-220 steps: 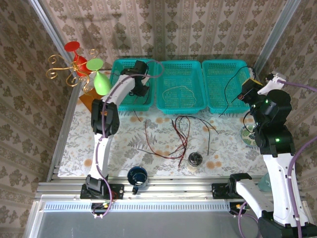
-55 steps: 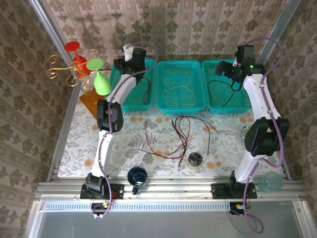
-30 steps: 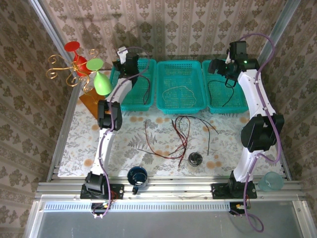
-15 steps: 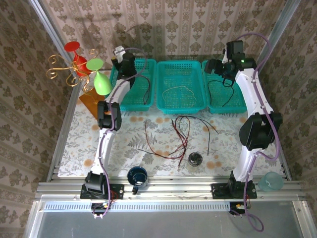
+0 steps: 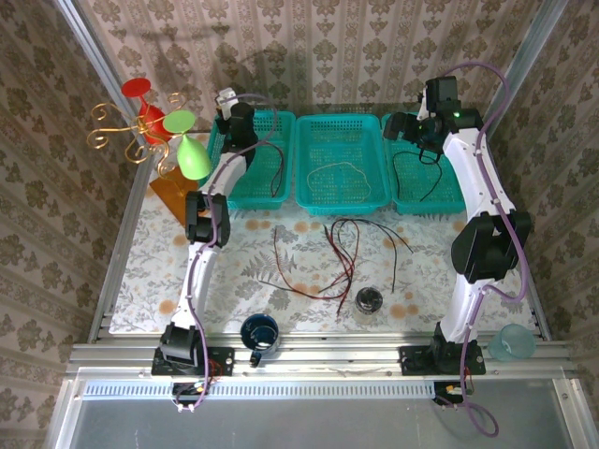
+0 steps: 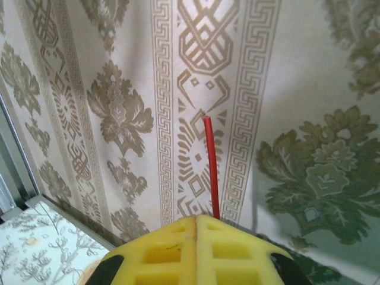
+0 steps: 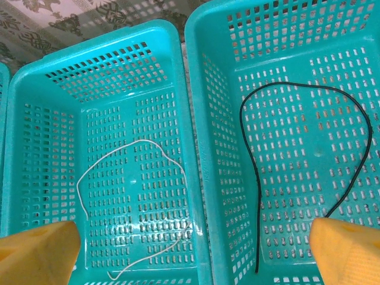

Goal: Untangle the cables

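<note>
My left gripper [image 5: 230,105] [image 6: 197,218] is raised over the back of the left teal basket [image 5: 245,199], shut on a dark red cable [image 6: 210,166] whose end pokes up past the yellow pads. The rest of that cable [image 5: 278,168] hangs into the basket. My right gripper [image 5: 409,126] [image 7: 193,256] hovers open above the middle basket [image 7: 95,50] and right basket [image 7: 215,119]. A white cable [image 7: 136,178] lies in the middle one, a black cable [image 7: 255,178] in the right one. More red and black cables [image 5: 339,253] lie tangled on the table.
A dark mug [image 5: 259,332] and a small jar [image 5: 369,300] stand near the table's front edge. A wire stand with red and green cups [image 5: 159,131] is at the back left. A pale teal cup [image 5: 510,342] sits at the front right.
My left gripper has shut on the red cable and moved far back and left over the left basket. The right gripper has opened and moved well down and to the left.
</note>
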